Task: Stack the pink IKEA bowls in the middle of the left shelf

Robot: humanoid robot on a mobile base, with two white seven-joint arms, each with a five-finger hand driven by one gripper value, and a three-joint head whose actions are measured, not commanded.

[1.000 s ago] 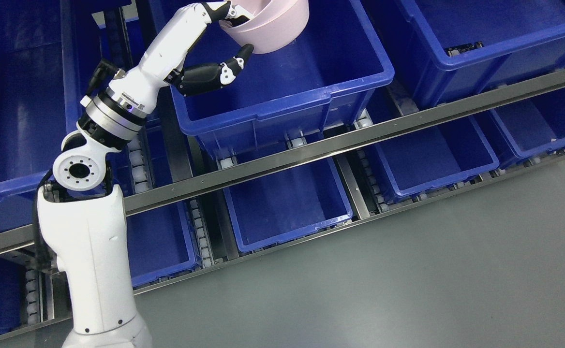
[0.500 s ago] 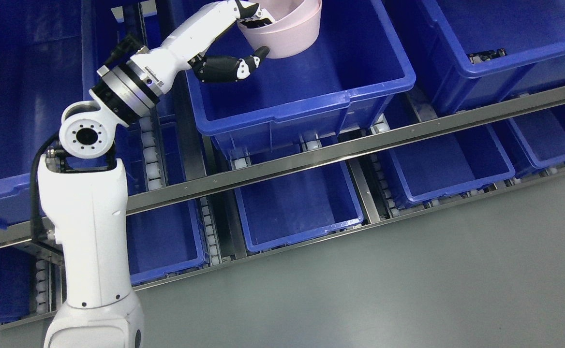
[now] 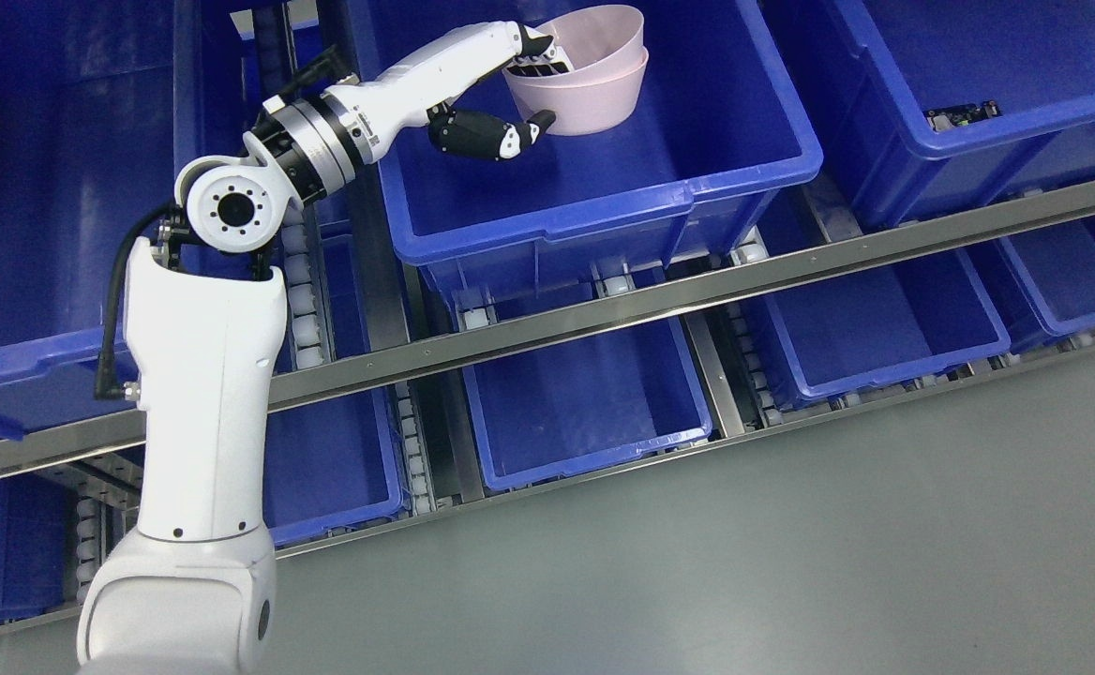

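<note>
Pink plastic bowls, two of them nested with the upper one tilted inside the lower, are seen at the upper centre of the frame, over the far part of a large blue plastic bin on the shelf. Whether the lower bowl rests on the bin floor cannot be told. The left hand is at the bowls' left edge: the black fingers are hooked over the near rim into the upper bowl, while the thumb presses the outer wall from below left. The grip appears closed on the rim. The bowls lie to the right of the palm, rims opening upward, the upper one tilted toward the frame's top left. The white left arm enters from the lower left. The right hand is not in view. Judged from this: the upper bowl is not yet seated level, and settling it down and rightward is what release would depend on.
</note>
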